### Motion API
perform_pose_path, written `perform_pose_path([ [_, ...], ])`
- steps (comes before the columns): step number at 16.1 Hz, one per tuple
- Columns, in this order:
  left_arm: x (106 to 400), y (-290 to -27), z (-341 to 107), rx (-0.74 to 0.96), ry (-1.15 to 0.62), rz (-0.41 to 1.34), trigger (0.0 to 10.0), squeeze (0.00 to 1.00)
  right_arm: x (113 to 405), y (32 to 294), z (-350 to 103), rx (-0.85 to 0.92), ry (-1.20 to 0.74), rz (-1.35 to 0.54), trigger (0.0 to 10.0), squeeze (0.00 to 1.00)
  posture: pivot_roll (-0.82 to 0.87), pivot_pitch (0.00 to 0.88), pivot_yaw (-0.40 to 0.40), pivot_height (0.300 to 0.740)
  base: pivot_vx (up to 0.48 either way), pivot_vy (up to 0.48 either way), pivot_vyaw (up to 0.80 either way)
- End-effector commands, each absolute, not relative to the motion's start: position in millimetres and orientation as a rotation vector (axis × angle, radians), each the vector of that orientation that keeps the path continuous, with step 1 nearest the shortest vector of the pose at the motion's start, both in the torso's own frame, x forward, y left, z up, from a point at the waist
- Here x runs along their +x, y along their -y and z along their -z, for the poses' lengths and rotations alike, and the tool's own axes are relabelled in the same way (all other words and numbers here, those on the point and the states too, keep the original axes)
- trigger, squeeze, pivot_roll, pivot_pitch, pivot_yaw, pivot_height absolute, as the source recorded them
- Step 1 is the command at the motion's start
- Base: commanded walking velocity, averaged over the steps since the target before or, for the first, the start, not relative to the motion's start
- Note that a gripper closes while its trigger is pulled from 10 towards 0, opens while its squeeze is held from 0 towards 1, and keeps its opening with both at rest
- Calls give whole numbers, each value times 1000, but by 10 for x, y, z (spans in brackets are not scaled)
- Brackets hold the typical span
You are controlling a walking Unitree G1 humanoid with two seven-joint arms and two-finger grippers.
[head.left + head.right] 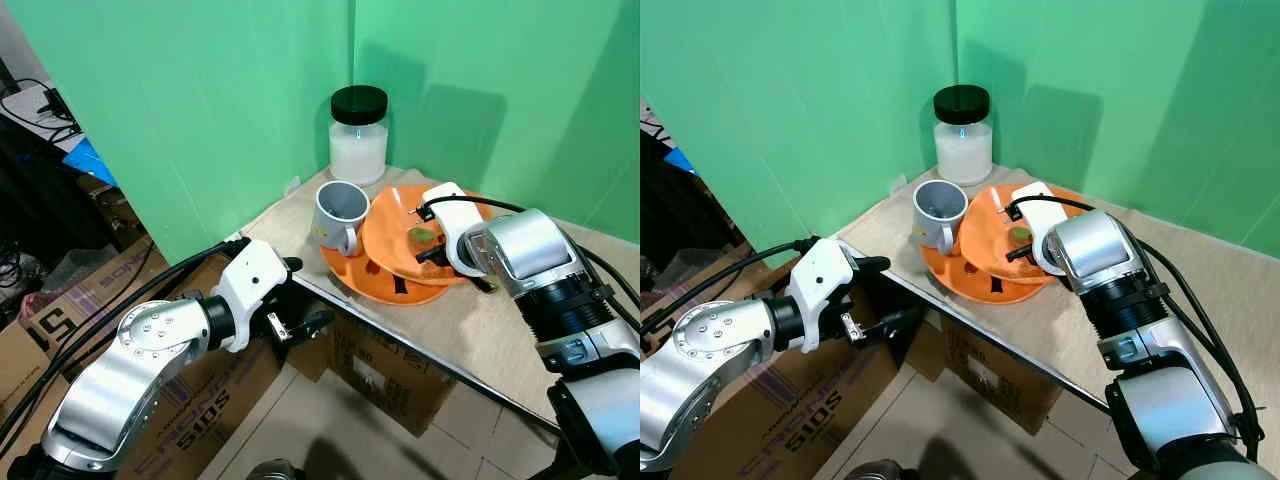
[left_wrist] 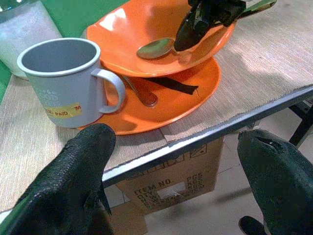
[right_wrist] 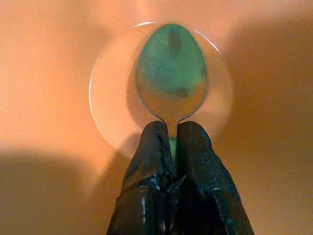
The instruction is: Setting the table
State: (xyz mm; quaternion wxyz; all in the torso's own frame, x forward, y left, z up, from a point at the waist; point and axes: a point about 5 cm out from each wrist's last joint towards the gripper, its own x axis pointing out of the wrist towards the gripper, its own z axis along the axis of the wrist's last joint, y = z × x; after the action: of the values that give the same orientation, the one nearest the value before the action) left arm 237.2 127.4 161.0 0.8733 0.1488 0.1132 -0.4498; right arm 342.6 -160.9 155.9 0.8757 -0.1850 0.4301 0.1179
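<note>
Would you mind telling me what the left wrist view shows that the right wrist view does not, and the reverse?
Left wrist view alone: the grey mug, the lower orange plate with a second utensil on it, the table edge, a cardboard box, and the open left gripper. Right wrist view alone: the right gripper's fingertips pinching the spoon's neck, seen close. Both: the spoon in the orange bowl.

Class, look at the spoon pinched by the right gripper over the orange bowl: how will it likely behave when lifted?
The spoon looks like shiny metal, so probably stiff. The right gripper pinches only its thin neck, so it may pivot or slip. Its smooth surface likely gives the fingers little friction above the bowl.
</note>
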Motion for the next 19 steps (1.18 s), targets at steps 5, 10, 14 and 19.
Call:
perform_pose_path([
  [5, 2392, -1287, -1643, 339, -229, 931, 10000, 0, 3451, 1582, -1608, -401, -880, -254, 0, 0, 65, 0, 91, 740, 0, 0, 0],
  [10, 2447, -1317, -1673, 348, -203, 886, 10000, 0, 3486, 1691, -2013, -282, -725, -203, 0, 0, 63, 0, 95, 740, 0, 0, 0],
  [14, 2520, -1344, -1676, 341, -172, 812, 10000, 0, 3342, 1799, -2303, -157, -593, -174, 0, 0, 46, 0, 110, 740, 0, 0, 0],
  [19, 2617, -1305, -1742, 320, -80, 678, 10000, 0, 2940, 2012, -2385, 43, -314, -69, 0, 0, 39, 0, 114, 740, 0, 0, 0],
])
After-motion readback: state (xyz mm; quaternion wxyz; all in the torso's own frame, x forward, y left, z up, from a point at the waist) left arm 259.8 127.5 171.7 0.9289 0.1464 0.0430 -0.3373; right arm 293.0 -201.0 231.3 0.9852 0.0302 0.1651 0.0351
